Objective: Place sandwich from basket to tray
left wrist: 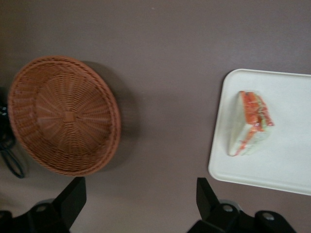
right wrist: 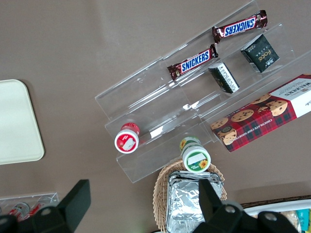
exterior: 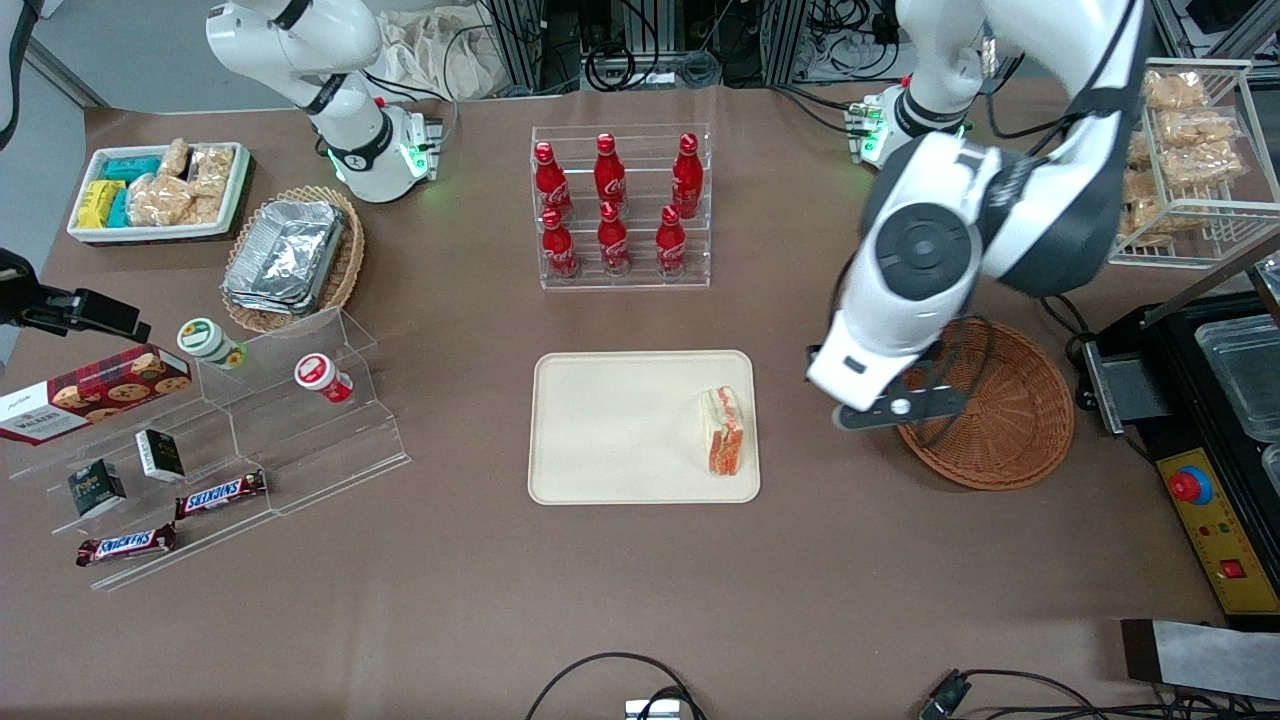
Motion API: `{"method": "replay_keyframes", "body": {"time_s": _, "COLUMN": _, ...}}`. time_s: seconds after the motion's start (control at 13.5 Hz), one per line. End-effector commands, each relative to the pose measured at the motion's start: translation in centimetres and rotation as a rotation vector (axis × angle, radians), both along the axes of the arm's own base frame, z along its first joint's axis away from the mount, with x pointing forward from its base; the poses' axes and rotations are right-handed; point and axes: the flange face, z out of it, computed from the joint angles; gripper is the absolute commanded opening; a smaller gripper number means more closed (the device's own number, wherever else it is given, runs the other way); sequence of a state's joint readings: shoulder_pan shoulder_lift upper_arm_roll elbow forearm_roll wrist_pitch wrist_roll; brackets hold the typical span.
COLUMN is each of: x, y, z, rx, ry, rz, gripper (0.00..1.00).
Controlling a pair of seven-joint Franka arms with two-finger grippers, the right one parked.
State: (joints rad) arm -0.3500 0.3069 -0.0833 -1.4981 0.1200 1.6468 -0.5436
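Snickers bars (exterior: 222, 493): two, lowest step of a clear stepped stand (exterior: 330, 440), toward the parked arm's end of the table, nearest the front camera.
Small dark boxes (exterior: 160, 454): two, one step up on the same stand.
Cookie box (exterior: 92, 394): red tartan, top step, with a green-lidded cup (exterior: 210, 343) beside it and a red-lidded cup (exterior: 322, 378) one step down.

Tray (exterior: 610, 430): mid-table, flat on the brown cloth.
Sandwich (exterior: 724, 430): lies on the tray, at the end nearest the basket, orange-red filling edge showing; nothing touches it.

Basket (exterior: 1000, 415): on the table toward the working arm's end, apart from the tray with bare cloth between; holds nothing. A black cable (exterior: 965, 370) loops over its rim.
Gripper (left wrist: 141, 204): raised above the table over the strip between tray and basket, partly overlapping the basket's rim in the front view. Fingers (left wrist: 73, 199) spread wide, grasping nothing.

Foil containers (exterior: 285, 255): stacked in a tan oval basket, farther from the front camera than the stand.
Bottle rack (exterior: 622, 208): clear, six red bottles in two rows, farther than the tray.
White snack tray (exterior: 160, 190): packets inside, at the parked arm's end.
Wire rack (exterior: 1195, 150): snack packets, at the working arm's end.
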Motion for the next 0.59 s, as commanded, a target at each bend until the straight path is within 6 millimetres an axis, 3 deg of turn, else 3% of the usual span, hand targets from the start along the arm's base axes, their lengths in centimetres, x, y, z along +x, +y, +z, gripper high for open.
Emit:
{"method": "replay_keyframes", "body": {"time_s": 0.0, "x": 0.1, "y": 6.7, "z": 1.5, "rx": -0.063, "ry": 0.014, "rz": -0.014, "gripper": 1.00}}
{"method": "replay_keyframes", "body": {"time_s": 0.15, "x": 1.1, "y": 11.4, "z": 2.3, "rx": -0.072, "ry": 0.015, "rz": -0.044, "gripper": 1.00}}
{"method": "replay_keyframes", "body": {"time_s": 0.3, "x": 1.4, "y": 14.2, "z": 2.9, "rx": -0.069, "ry": 0.009, "rz": -0.019, "gripper": 1.00}}
{"method": "replay_keyframes", "body": {"time_s": 0.52, "x": 2.3, "y": 20.3, "z": 3.1, "rx": -0.120, "ry": 0.017, "rz": -0.026, "gripper": 1.00}}
